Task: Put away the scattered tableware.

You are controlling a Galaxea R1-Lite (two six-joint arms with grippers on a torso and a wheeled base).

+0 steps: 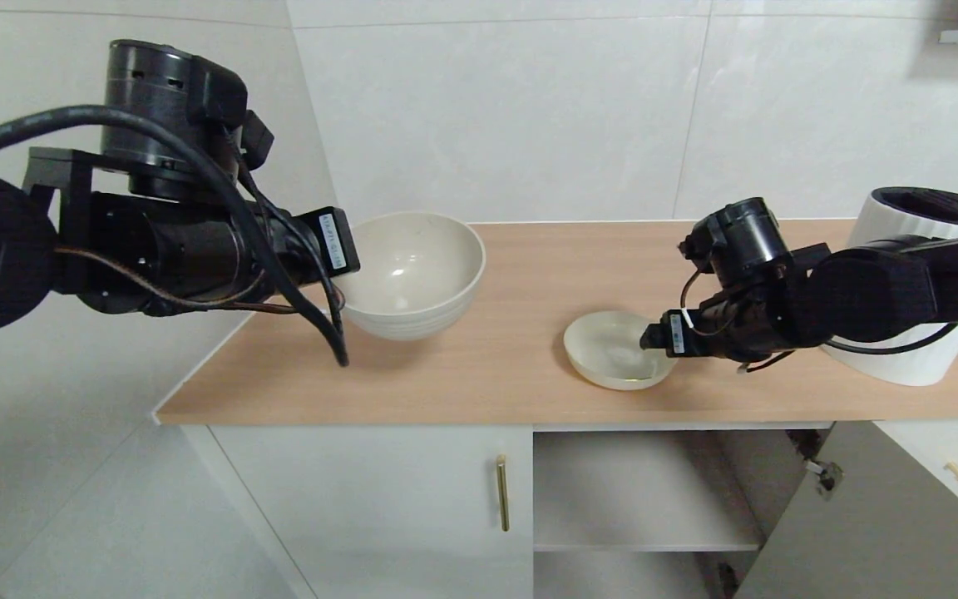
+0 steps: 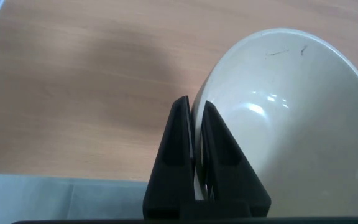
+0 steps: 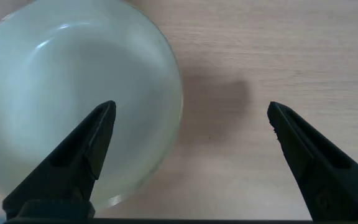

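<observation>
A large cream bowl [image 1: 412, 273] [image 2: 291, 124] is held just above the left of the wooden counter [image 1: 529, 274]. My left gripper [image 2: 194, 112] is shut on its rim, one finger inside and one outside; in the head view the left gripper [image 1: 346, 249] is at the bowl's left edge. A small pale shallow dish [image 1: 616, 349] [image 3: 73, 99] lies right of centre on the counter. My right gripper [image 1: 652, 337] [image 3: 191, 118] hovers open over the dish's right rim, one finger above the dish and the other above bare wood.
A tall white container [image 1: 920, 283] with a dark rim stands at the counter's right end behind my right arm. Below the counter a cabinet [image 1: 637, 491] stands open, showing a white shelf; its door [image 1: 870, 516] swings out to the right. A tiled wall backs the counter.
</observation>
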